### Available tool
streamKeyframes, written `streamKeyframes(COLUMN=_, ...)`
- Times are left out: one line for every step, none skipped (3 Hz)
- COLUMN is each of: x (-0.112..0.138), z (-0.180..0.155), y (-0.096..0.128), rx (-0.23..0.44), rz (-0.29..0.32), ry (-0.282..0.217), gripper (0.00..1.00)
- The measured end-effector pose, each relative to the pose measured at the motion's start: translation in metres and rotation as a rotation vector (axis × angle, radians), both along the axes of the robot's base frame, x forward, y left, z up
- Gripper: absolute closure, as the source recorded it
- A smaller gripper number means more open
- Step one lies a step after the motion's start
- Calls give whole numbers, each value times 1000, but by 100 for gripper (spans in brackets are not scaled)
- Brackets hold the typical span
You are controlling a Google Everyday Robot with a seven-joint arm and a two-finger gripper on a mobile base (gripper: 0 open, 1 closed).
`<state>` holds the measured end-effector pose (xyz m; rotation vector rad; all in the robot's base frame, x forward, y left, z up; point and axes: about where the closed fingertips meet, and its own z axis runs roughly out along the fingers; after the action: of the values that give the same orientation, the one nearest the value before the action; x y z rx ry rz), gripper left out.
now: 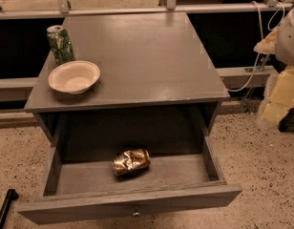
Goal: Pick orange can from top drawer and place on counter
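The orange can (131, 161) lies on its side, dented, on the floor of the open top drawer (132, 206), near the middle. The drawer is pulled fully out, with its small knob (136, 213) at the front. The counter (137, 56) is the grey cabinet top above it. My gripper (280, 97) shows as a pale shape at the right edge of the view. It hangs beside the cabinet's right side, well away from the can and holding nothing that I can see.
A white bowl (74, 77) and an upright green can (60, 44) stand on the counter's left side. A white cable (254, 66) hangs to the right of the cabinet. A black bar (5, 207) lies on the speckled floor at the bottom left.
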<state>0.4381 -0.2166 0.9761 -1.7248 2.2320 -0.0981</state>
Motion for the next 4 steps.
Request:
streamKeyframes(x=0, z=1, y=1, rx=1, rz=1, ry=-3, gripper=0)
streamKeyframes(x=7, z=-7, y=43, rx=29, rz=103, ry=-48, gripper=0)
streamKeyframes(x=5, z=-33, y=104, rx=75, rz=309, ry=-61, gripper=0)
streamKeyframes(x=4, z=-34, y=112, rx=69, rz=369, ry=-75, gripper=0)
